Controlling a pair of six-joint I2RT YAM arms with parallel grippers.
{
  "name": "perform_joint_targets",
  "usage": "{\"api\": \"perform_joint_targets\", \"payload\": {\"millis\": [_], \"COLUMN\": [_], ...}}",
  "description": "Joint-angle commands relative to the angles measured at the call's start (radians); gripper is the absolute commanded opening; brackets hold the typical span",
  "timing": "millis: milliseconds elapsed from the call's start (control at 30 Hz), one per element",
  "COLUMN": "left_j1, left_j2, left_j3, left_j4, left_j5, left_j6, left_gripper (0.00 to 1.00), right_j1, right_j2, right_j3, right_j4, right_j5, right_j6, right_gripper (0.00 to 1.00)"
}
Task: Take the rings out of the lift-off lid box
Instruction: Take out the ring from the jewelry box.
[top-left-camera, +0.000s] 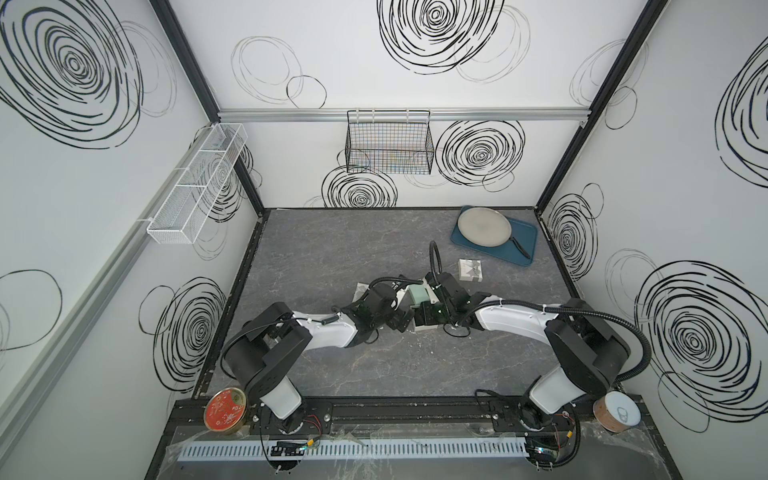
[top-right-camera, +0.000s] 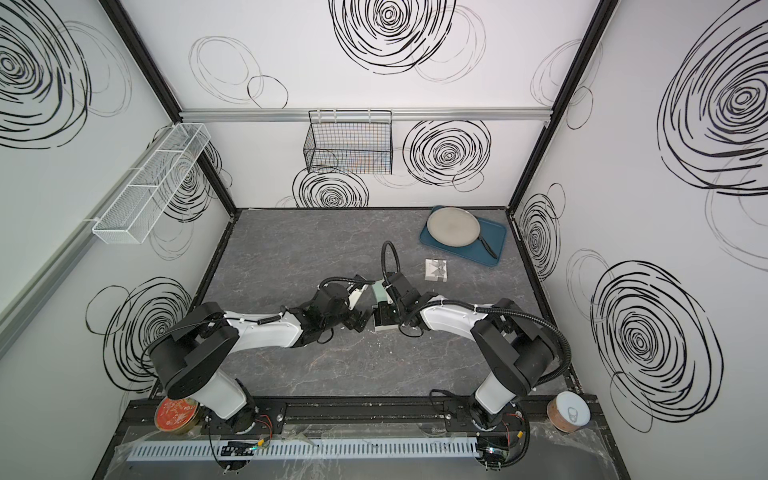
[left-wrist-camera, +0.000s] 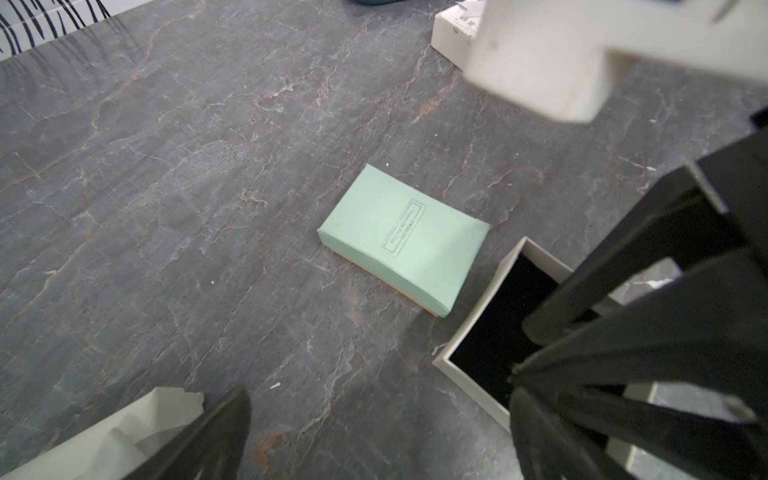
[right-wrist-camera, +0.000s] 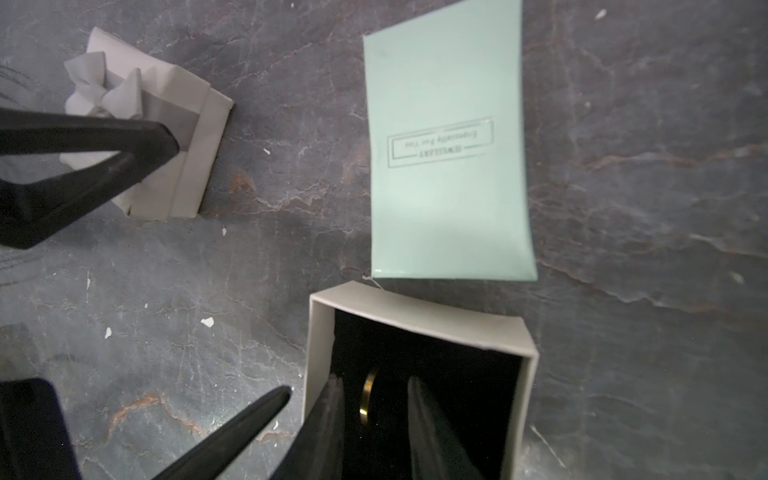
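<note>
Right fingers (right-wrist-camera: 417, 392): narrow, not yet closed, either side of gold ring (right-wrist-camera: 366, 399) standing inside open black-lined box (right-wrist-camera: 419, 309). Left fingers (right-wrist-camera: 257, 409): wide, empty. Grey marbled bench (right-wrist-camera: 208, 291); swirl-patterned white walls (top-left-camera: 291, 166).

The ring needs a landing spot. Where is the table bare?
Bare: the table's far left, from the left wall to the blue tray; and the near strip by the front rail. Crowded: the middle, round the open box, green box and right fingers.
</note>
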Motion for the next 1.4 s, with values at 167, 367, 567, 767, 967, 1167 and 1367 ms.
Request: {"api": "perform_joint_targets", "payload": {"millis": [167, 367, 567, 767, 967, 1167, 1367], "left_j1": [0.006, 0.006, 0.005, 0.004, 0.007, 0.006, 0.006], "left_j2": [0.025, 0.038, 0.056, 0.069, 0.086, 0.094, 0.094], "left_j3": [0.025, 0.036, 0.05, 0.063, 0.063, 0.064, 0.066], "left_j4": [0.056, 0.053, 0.05, 0.049, 0.056, 0.057, 0.056], "left_j5": [0.016, 0.022, 0.031, 0.036, 0.044, 0.046, 0.048], "left_j6": [-0.012, -0.014, -0.017, -0.019, -0.023, -0.025, -0.026], "left_gripper": [1.0, 1.0, 1.0, 1.0, 1.0, 1.0, 1.0], "right_j1": [0.007, 0.008, 0.008, 0.008, 0.008, 0.008, 0.008], "right_j2": [0.023, 0.039, 0.036, 0.02, -0.004, -0.031, -0.071], "right_j3": [-0.014, -0.016, -0.013, -0.009, -0.015, -0.033, -0.053], "right_j4": [0.021, 0.026, 0.019, 0.012, 0.019, 0.039, 0.061], "right_j5": [0.007, 0.003, 0.006, 0.009, 0.004, -0.001, 0.004], "right_j6": [0.023, 0.026, 0.025, 0.019, 0.013, 0.011, 0.011], "right_gripper": [0.25, 0.21, 0.15, 0.08, 0.06, 0.04, 0.02]}}
